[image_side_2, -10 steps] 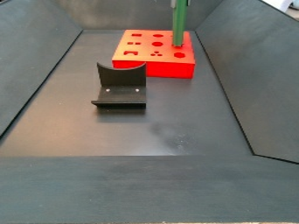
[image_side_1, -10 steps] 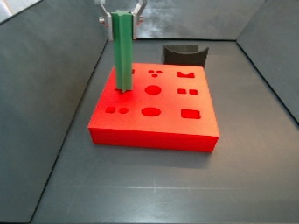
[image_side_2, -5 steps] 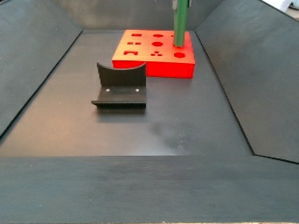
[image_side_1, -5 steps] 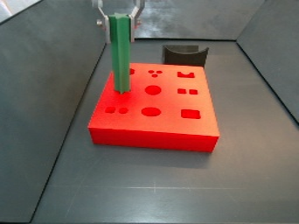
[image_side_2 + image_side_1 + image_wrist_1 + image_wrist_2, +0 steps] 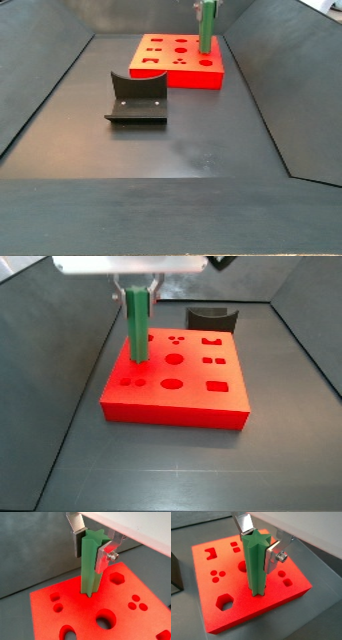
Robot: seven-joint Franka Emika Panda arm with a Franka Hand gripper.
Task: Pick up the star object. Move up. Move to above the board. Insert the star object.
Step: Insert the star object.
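Overall, the desk (image 5: 187,466) is a dark grey floor ringed by sloping dark walls. Taking a side view from left to right: the left wall, then the star object (image 5: 138,324) standing upright at the left edge of the board (image 5: 201,396), then the board's rows of dark-red holes, and behind it the fixture (image 5: 213,318) by the back wall. In a side view from the opposite end, the fixture (image 5: 136,97) stands mid-floor, well apart from the board (image 5: 167,62), with the star object (image 5: 206,28) at the board's right edge.

The hand (image 5: 91,543) hangs straight down over the board, its silver fingers (image 5: 278,554) clamped on the upper part of the star object (image 5: 255,562). In both wrist views the green peg's lower end is sunk into a hole in the board (image 5: 80,612).

Compared with a second ago, the arm has come lower: its pale body now fills the top of the side view, and less of the peg shows above the board.
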